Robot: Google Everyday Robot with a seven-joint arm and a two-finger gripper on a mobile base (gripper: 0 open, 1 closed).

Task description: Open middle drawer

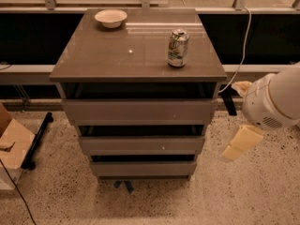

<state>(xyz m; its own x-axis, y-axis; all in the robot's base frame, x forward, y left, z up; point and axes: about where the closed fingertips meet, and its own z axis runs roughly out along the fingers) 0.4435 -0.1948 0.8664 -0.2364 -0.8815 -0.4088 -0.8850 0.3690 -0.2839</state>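
Observation:
The grey-brown cabinet (138, 50) has three handleless drawer fronts stacked in steps. The middle drawer (140, 145) is the medium-height front, between the taller top front (139, 110) and the shortest bottom front (143, 168). A dark gap runs above it, and its inside is hidden. My gripper (241, 143) is cream-coloured and hangs below the white round arm (274, 102), to the right of the cabinet. It is level with the middle drawer, apart from it, and holds nothing that I can see.
A white bowl (110, 18) and a drink can (178, 48) stand on the cabinet top. A cardboard box (11, 144) and a black bar (38, 135) lie on the speckled floor at left. A white cable (241, 46) hangs at back right.

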